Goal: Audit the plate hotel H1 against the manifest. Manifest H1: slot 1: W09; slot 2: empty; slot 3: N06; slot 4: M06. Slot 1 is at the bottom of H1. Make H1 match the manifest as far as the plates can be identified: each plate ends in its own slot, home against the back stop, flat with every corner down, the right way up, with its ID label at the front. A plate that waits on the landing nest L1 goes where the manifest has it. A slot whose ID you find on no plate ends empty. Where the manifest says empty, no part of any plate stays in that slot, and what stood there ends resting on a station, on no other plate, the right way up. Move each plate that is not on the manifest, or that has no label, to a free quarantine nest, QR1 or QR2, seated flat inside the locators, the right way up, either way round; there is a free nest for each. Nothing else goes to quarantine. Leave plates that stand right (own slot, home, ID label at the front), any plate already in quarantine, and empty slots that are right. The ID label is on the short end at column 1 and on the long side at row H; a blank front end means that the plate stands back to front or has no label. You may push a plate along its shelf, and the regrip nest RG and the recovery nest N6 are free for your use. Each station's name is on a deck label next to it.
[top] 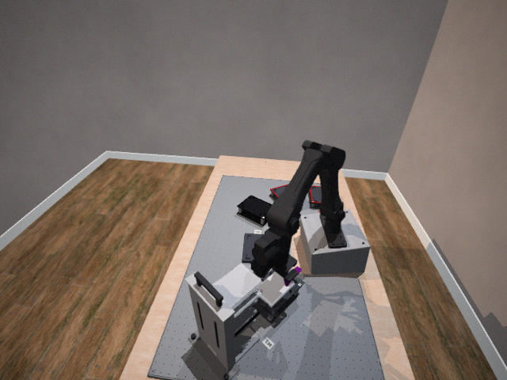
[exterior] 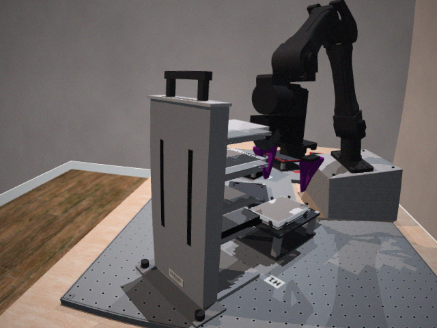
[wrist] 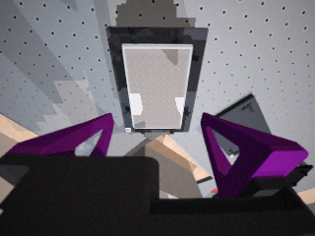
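Observation:
The grey plate hotel H1 (exterior: 186, 190) stands at the deck's front, its shelves open toward the arm. A light plate (exterior: 282, 210) lies flat on the black landing nest just in front of the lower shelves; it also shows in the overhead view (top: 275, 290) and the wrist view (wrist: 157, 88). My gripper (exterior: 287, 165) hangs well above this plate, fingers pointing down, open and empty; the purple fingers also show in the wrist view (wrist: 162, 147). A light plate (exterior: 245, 130) lies on the top shelf and another (exterior: 243, 160) on the one below. The lower shelves are dark and unclear.
The arm's grey pedestal (top: 333, 245) stands right of the nest. A flat black nest (top: 253, 246), a raised black nest (top: 253, 206) and two red-framed nests (top: 282, 190) lie behind. A deck label (exterior: 274, 281) lies to the right of the hotel.

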`<state>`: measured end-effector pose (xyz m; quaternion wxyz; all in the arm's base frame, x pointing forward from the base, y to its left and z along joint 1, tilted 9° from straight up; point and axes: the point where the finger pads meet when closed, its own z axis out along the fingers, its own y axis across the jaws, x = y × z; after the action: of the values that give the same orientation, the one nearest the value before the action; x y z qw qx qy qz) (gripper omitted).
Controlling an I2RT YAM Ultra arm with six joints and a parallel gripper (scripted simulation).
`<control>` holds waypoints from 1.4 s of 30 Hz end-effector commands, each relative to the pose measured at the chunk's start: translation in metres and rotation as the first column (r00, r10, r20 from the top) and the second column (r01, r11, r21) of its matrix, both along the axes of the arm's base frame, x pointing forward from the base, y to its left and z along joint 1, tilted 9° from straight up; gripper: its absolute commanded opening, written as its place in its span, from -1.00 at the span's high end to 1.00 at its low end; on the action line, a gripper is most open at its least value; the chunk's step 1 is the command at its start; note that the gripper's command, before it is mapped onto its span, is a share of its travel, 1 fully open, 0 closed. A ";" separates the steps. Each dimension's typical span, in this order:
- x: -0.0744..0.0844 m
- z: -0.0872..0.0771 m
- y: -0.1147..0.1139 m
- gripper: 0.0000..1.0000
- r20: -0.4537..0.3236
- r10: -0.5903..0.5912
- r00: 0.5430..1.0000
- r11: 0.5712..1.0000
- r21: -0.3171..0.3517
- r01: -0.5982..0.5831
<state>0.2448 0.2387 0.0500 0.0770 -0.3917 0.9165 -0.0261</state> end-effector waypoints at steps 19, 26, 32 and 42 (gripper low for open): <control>0.004 -0.019 0.001 -1.00 0.005 -0.003 1.000 1.000 0.006 0.003; 0.006 -0.028 0.002 -1.00 0.005 -0.003 1.000 1.000 0.006 0.003; 0.007 -0.035 0.002 -1.00 0.005 -0.003 1.000 1.000 0.006 0.003; 0.009 -0.047 0.002 -1.00 0.005 -0.003 1.000 1.000 0.006 0.002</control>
<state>0.2486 0.2348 0.0005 0.0658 -0.3894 0.9182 -0.0307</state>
